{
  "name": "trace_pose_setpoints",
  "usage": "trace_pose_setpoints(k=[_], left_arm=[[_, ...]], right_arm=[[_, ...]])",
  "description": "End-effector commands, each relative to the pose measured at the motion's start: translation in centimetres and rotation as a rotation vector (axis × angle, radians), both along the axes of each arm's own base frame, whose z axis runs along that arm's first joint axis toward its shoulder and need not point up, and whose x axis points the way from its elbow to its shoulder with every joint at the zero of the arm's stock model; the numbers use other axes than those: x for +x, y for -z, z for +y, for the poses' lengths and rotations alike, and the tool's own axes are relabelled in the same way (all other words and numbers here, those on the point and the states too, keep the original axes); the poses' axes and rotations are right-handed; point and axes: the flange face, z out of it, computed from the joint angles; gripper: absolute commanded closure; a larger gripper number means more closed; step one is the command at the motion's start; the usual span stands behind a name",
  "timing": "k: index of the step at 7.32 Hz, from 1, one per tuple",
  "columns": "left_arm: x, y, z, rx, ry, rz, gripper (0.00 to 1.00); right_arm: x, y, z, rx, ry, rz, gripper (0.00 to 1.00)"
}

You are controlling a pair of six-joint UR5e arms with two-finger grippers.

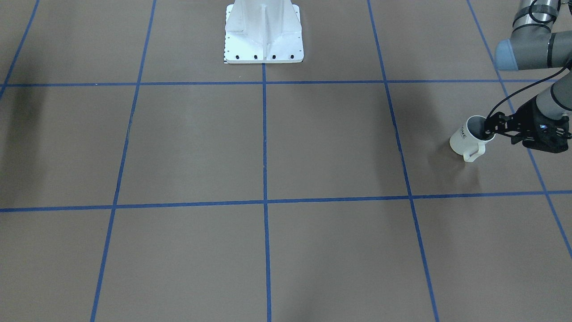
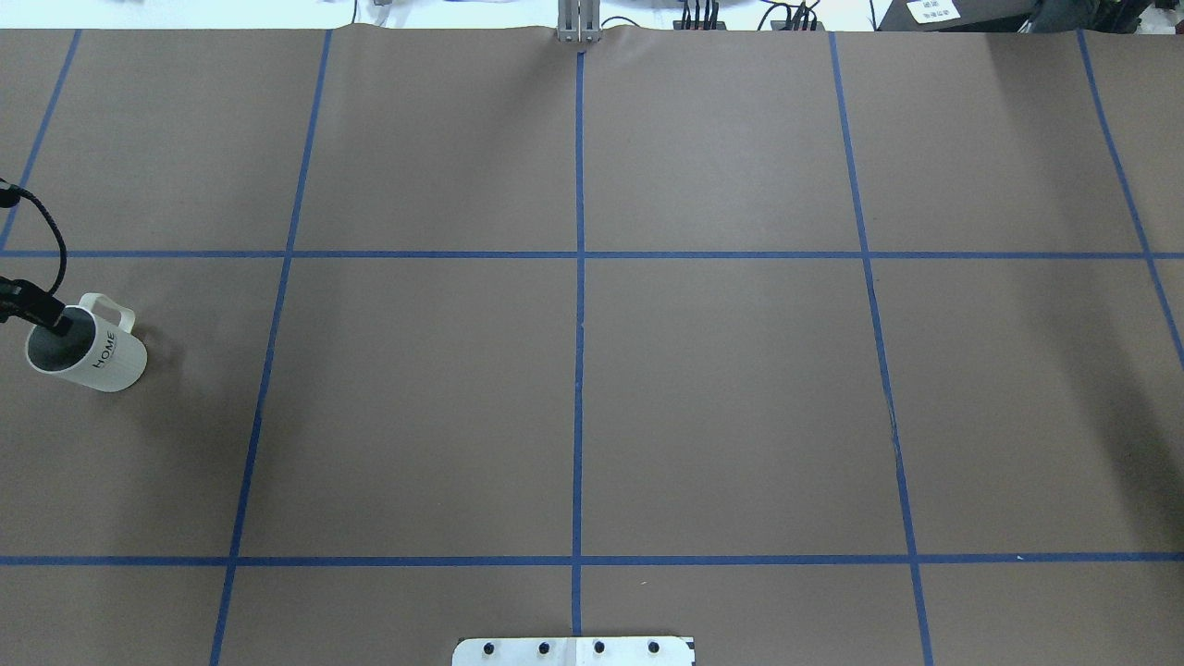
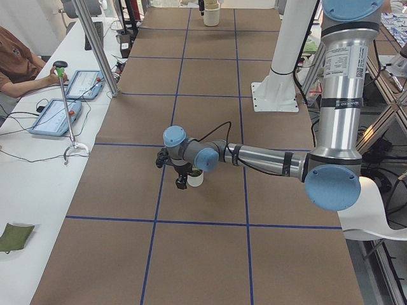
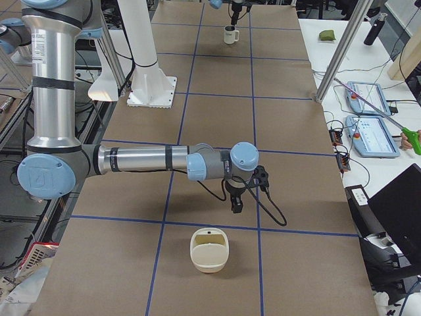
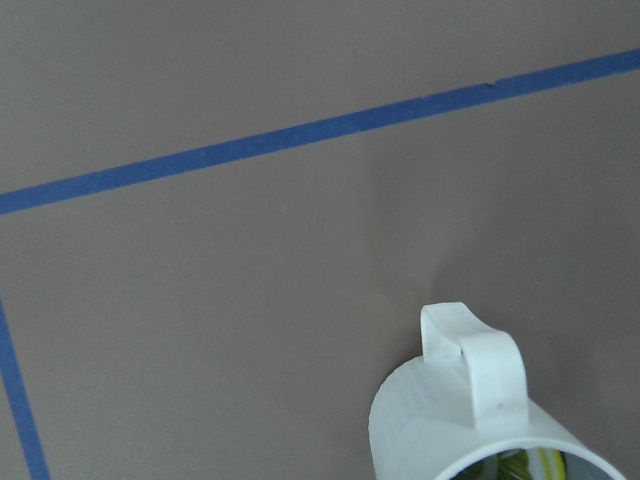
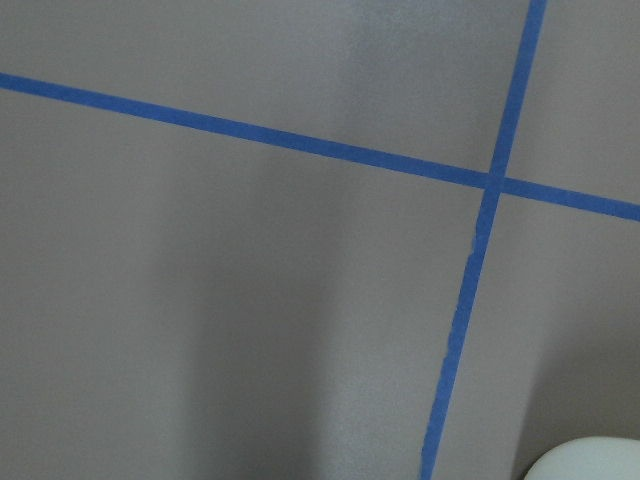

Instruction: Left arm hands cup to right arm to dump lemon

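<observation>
The cream-white cup [image 1: 467, 139] with "HOME" lettering stands at the far left of the table [image 2: 88, 356], handle towards the far side. My left gripper [image 1: 490, 129] is closing on its rim next to the handle, one finger inside and one outside; it also shows in the overhead view [image 2: 57, 321]. The cup looks slightly tilted; I cannot tell if it is off the table. The yellow-green lemon [image 5: 520, 465] lies inside the cup [image 5: 470, 410]. My right gripper [image 4: 235, 203] points down over the table's right end; I cannot tell whether it is open or shut.
A cream tub [image 4: 210, 250] sits on the table just in front of my right gripper; its edge shows in the right wrist view [image 6: 590, 462]. The white robot base plate [image 1: 263, 36] stands at the table's near middle. Blue tape lines grid the brown surface.
</observation>
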Motion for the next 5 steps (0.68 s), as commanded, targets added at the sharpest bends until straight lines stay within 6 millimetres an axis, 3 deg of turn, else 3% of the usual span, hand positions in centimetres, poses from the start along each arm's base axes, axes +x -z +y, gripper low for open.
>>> trace_pose_setpoints(k=[1,3,4,5], left_arm=[[0.7,0.3,0.0,-0.053,0.004,0.035,1.0],[1.6,3.6,-0.6,-0.139,0.052,0.119,1.0],[1.9,6.4,-1.4,-0.13,0.05,0.143,1.0],[2.7,11.1,-3.0,-0.182,0.086,0.131,1.0]], right_arm=[[-0.1,0.1,0.0,0.001,0.002,-0.002,0.0],[-0.5,0.1,-0.1,-0.001,0.007,-0.002,0.0],[-0.5,0.4,-0.3,0.004,0.006,-0.003,0.0],[-1.3,1.9,-1.3,0.002,-0.012,-0.008,0.0]])
